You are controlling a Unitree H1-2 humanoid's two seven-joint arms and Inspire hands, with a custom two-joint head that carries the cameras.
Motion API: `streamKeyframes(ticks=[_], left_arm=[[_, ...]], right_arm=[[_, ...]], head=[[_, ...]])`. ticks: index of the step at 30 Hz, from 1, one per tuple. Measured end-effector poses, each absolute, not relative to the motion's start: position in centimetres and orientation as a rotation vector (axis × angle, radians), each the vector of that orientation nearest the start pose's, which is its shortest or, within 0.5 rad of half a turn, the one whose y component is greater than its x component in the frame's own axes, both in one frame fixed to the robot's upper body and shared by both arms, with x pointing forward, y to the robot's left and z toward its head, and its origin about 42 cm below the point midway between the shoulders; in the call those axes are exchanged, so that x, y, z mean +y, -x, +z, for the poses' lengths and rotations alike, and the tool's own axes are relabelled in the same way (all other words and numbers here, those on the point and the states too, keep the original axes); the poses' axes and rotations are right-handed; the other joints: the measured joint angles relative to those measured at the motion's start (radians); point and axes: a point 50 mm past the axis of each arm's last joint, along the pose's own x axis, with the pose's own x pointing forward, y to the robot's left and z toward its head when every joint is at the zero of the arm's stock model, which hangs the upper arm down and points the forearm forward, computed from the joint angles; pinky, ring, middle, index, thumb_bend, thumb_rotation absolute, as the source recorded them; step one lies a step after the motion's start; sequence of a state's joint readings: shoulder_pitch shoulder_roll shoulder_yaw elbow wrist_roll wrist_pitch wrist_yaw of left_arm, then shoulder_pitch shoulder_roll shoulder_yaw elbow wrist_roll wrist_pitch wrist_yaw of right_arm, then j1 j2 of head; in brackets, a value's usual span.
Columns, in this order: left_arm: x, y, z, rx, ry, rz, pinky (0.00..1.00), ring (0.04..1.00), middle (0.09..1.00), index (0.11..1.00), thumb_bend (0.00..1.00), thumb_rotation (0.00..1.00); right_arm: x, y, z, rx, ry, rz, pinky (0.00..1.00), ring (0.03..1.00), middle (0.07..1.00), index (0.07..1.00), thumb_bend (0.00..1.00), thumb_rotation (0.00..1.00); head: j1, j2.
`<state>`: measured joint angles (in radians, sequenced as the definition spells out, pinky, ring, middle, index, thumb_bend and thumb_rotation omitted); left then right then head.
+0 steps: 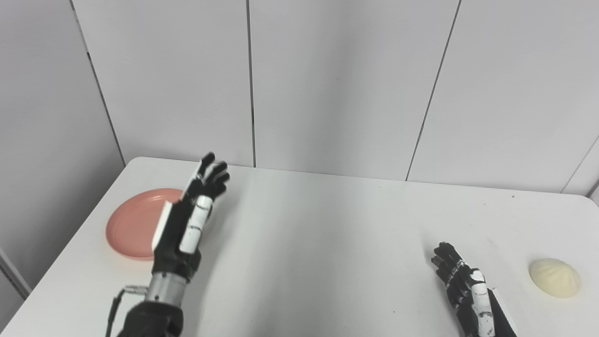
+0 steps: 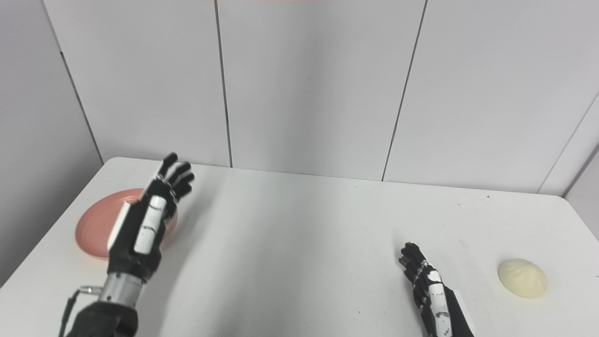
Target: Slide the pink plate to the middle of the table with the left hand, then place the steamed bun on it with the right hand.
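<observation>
Pink plate (image 1: 133, 229), round and smooth; steamed bun (image 1: 555, 277), pale pleated dome.

White table (image 1: 327, 234), rounded corners, grey panelled wall (image 1: 337, 84) behind

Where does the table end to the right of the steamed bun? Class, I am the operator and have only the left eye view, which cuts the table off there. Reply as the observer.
Observer: In the right eye view the table ends in a rounded far right corner, past the steamed bun.
Operator: Is there anything above the wall panels?
Observer: Yes, a thin pink strip lies along the picture's top edge. I cannot tell what it is.
</observation>
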<state>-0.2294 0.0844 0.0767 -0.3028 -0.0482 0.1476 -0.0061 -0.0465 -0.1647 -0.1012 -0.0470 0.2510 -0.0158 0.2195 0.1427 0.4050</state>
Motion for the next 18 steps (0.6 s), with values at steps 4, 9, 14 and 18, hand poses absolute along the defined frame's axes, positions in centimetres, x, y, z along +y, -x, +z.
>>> streamKeyframes(ticks=[4,9,14,18], left_arm=[[25.1,-34.2,24.9,-0.389,-0.035,0.021,0.89,0.879,0.882,0.898,0.84,0.85],[27.5,-35.3,25.4,-0.371,-0.038,0.035,0.88,0.864,0.85,0.881,0.85,0.89],[30.1,-35.9,26.5,-0.357,-0.024,0.026,0.82,0.83,0.829,0.862,0.83,0.92],[32.5,-36.8,27.2,-0.359,-0.007,0.066,0.83,0.847,0.843,0.847,0.83,0.94]], right_arm=[[-27.7,-29.7,13.2,-0.135,-0.07,0.144,1.0,0.938,0.928,0.908,0.79,1.0],[-27.7,-29.7,13.2,-0.135,-0.069,0.145,1.0,0.941,0.929,0.909,0.79,1.0],[-27.7,-29.7,13.2,-0.134,-0.067,0.147,1.0,0.942,0.932,0.917,0.79,1.0],[-27.7,-29.7,13.2,-0.134,-0.066,0.147,1.0,0.941,0.93,0.915,0.79,1.0]], head=[[0.003,-0.002],[0.002,0.002],[0.002,-0.002],[0.003,-0.002]])
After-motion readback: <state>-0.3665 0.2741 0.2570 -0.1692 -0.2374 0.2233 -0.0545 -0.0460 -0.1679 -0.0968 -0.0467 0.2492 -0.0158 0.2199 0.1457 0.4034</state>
